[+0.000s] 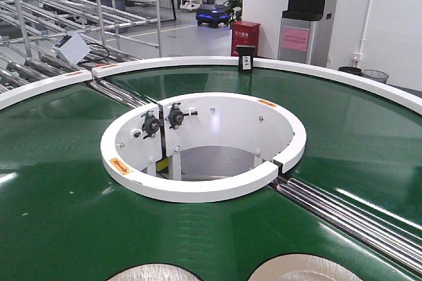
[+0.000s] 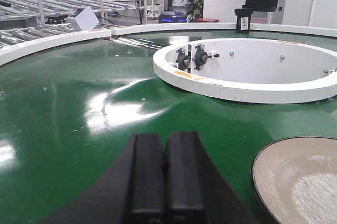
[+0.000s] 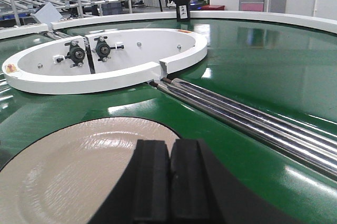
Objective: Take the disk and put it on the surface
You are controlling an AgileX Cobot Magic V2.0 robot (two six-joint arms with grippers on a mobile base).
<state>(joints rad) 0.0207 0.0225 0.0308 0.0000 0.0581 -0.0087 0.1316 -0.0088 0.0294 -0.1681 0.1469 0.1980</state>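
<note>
Left pincer (image 2: pixel 164 167) and right pincer (image 3: pixel 169 153) both closed, empty; disk (image 3: pixel 68 171) flat on green belt (image 3: pixel 253 77) at right pincer's 9 o'clock.

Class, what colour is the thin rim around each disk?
Black, around a beige disk; shows best in the left wrist view.

The green conveyor belt (image 1: pixel 53 182) looks like a smooth, rubbery sheet with a satin sheen that throws back the lights. The inner ring (image 1: pixel 198 188) is smooth, white-painted and semi-gloss. The rollers (image 3: pixel 253 119) are bright polished metal. The disk (image 3: pixel 68 166) is glossy beige, faintly streaked, with a thin black rim. The left end effector (image 2: pixel 165 145) and right end effector (image 3: pixel 169 148) look like matt black plastic.
</note>
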